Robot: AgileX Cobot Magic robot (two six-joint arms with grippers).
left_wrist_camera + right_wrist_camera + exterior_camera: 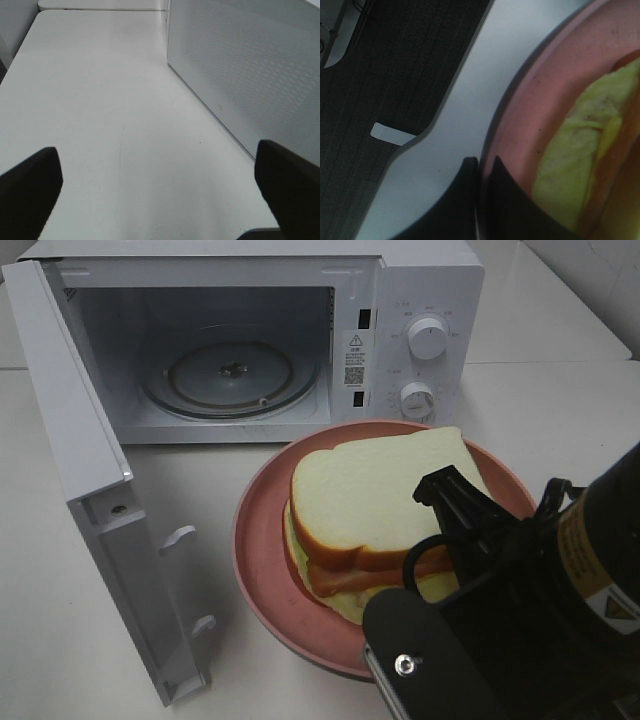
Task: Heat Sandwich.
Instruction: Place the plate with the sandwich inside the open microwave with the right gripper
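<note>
A: Item: sandwich (375, 510). Location?
B: On the plate (262, 570), in front of the microwave (420, 280), door (70, 420) open.
A: Grippers?
B: Right gripper (482, 200): pinched on the plate rim. Left gripper (157, 160): spread wide, empty, beside the microwave.

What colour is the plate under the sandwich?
The plate is pink, clearest in the exterior high view.

Bright even light, soft shadows, sandwich (568, 170) blurred in close wrist view
</note>
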